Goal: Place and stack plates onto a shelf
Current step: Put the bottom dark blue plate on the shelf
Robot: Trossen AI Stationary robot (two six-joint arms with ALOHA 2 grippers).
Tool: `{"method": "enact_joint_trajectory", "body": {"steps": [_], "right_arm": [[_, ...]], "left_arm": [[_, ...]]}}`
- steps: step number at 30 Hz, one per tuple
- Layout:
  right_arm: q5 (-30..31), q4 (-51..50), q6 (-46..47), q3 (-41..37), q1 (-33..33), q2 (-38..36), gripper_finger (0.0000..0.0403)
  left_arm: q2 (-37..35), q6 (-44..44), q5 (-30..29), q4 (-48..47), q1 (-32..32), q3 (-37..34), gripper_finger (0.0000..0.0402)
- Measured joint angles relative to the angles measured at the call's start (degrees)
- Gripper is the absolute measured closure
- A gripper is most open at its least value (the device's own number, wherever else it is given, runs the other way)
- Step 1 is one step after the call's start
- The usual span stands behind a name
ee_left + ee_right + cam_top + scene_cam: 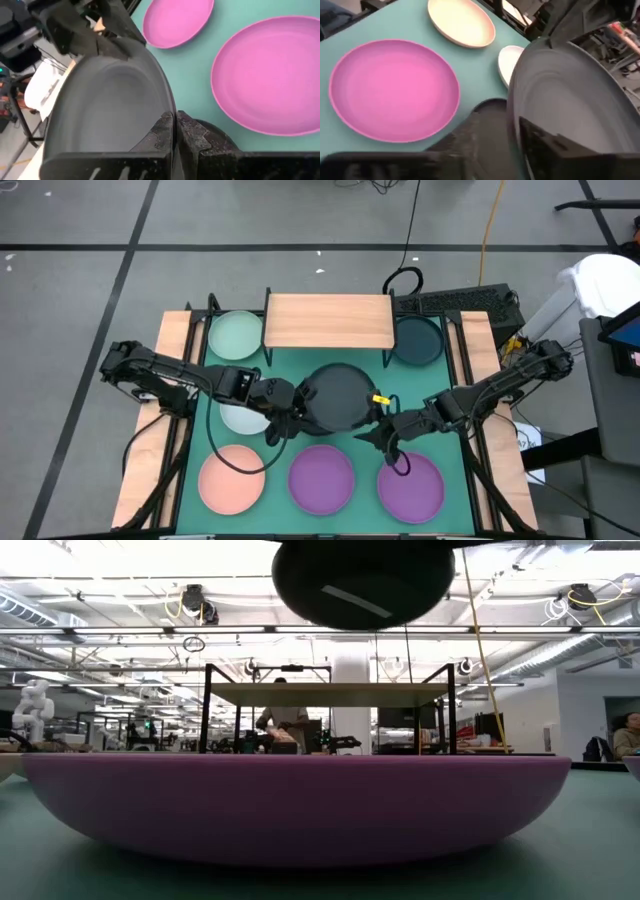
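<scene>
While the left pincer point(290, 418) stays out of it in no way, it is clenched on the rim of a black plate point(338, 396) held above the green surface point(372, 472). Opposite, the right pincer point(383, 432) has its fingers parted around the far rim.

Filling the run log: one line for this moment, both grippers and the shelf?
left gripper: shut on black plate rim, plate held up | right gripper: at opposite rim, letting go | shelf: bare
</scene>
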Motion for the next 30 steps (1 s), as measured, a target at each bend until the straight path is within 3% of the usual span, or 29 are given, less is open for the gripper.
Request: {"method": "enact_joint_trajectory", "body": {"steps": [4,9,12,17,21,27,30], "right_arm": [[-0.32,1.59,0.13,-0.06,0.0,0.02,0.0186],[0.12,5.92,0.17,-0.08,-0.14,0.04,0.0125],[7.17,9.14,-0.41,-0.08,0.05,0.04,0.0106],[21.91,12.14,-3.48,-0.17,1.61,-0.33,0.0105],[30.0,12.49,-4.85,-0.19,4.13,-1.02,0.0115],[46.58,18.33,-11.67,-0.08,13.33,-2.94,0.013],[50.71,19.66,-14.67,-0.08,17.59,-3.33,0.0137]], "left_arm": [[-0.02,-0.29,0.39,0.4,0.0,0.0,0.0392],[-0.08,-0.8,0.62,0.64,0.15,-0.45,0.0394],[-0.08,-1.2,0.65,0.11,0.11,-0.48,0.0394],[-0.17,-1.61,-0.08,0.12,0.48,-0.48,0.0394],[-0.2,-2.48,-0.02,0.21,1.79,-0.48,0.0394],[-0.37,-2.55,1.28,-2.73,5.09,-0.59,0.0394],[-0.45,-3.04,0.61,-3.56,6.64,-0.59,0.0394]]}}
